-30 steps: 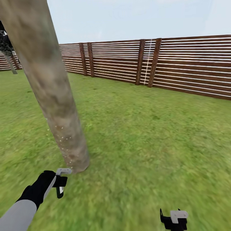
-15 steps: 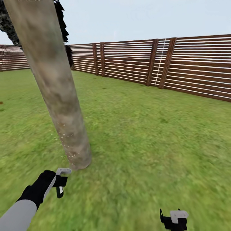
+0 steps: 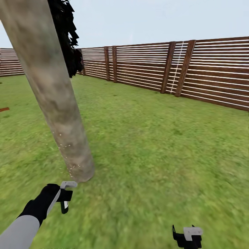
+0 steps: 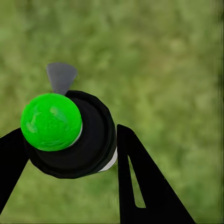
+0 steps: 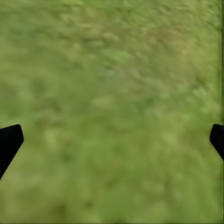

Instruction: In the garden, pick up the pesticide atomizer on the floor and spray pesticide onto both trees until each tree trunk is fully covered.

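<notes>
One thick tree trunk (image 3: 55, 100) leans across our head view, its smooth, mottled grey-brown bark dusted near the base with fine white specks of pesticide (image 3: 67, 152). We hold the pesticide atomizer (image 4: 70, 133) in our left gripper (image 4: 65, 158), black fingers pinching its round black body under a glossy green ball cap, the grey nozzle pointing ahead, presumably to spray the trunk just beyond. Our right gripper (image 5: 112, 140) hangs idle above blurred grass (image 3: 166, 145), jaws spread wide. The slatted brown fence (image 3: 207, 72) stands well behind.
</notes>
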Available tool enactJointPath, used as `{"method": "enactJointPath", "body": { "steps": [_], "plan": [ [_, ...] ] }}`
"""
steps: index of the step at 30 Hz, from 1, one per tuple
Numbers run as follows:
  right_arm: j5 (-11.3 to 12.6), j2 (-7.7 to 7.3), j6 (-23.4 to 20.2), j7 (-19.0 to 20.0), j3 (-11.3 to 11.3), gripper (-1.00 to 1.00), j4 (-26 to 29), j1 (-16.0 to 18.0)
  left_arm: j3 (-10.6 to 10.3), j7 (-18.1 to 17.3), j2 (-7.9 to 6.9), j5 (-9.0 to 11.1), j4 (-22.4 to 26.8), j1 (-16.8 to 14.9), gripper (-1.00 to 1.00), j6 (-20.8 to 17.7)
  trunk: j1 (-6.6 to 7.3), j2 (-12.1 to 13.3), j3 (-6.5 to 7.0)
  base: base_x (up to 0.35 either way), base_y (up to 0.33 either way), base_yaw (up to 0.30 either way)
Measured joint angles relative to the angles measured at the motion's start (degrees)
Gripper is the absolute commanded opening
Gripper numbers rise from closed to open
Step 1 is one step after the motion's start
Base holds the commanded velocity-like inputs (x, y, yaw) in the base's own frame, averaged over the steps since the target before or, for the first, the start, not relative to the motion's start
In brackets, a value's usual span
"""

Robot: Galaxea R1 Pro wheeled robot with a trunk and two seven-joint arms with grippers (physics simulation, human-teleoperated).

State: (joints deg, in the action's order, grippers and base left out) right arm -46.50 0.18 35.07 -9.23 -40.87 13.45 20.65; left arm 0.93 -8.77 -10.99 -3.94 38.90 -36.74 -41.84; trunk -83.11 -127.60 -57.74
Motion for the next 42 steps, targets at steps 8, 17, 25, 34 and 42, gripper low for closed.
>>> {"method": "enactJointPath", "body": {
  "steps": [8,17,25,34,42],
  "plan": [
    [0.00,0.00,0.00,0.00,0.00,1.00,0.00,0.00,0.01,-0.01,0.00,0.01,0.01,0.00,-1.00,-0.03,0.00,0.00,0.00,0.000,-0.275,0.257],
    [0.00,0.00,0.00,0.00,0.00,1.00,0.00,0.00,0.03,-0.01,-0.06,-0.01,-0.06,0.00,-1.00,-0.05,0.00,0.00,0.00,0.003,-0.275,0.128],
    [0.00,0.00,0.00,0.00,0.00,1.00,0.00,0.00,0.03,-0.01,-0.11,0.02,-0.06,0.00,-1.00,-0.09,0.00,0.00,0.00,0.182,-0.231,0.000],
    [0.00,0.00,0.00,0.00,0.00,1.00,0.00,0.00,0.03,0.07,-0.09,0.01,-0.06,0.00,-1.00,-0.09,0.00,0.00,0.00,0.238,-0.197,0.201],
    [0.00,0.00,0.00,0.00,0.00,1.00,0.00,0.00,0.03,0.06,-0.13,0.03,-0.12,0.00,-1.00,-0.04,0.00,0.00,0.00,0.239,-0.194,0.277]
  ]
}}
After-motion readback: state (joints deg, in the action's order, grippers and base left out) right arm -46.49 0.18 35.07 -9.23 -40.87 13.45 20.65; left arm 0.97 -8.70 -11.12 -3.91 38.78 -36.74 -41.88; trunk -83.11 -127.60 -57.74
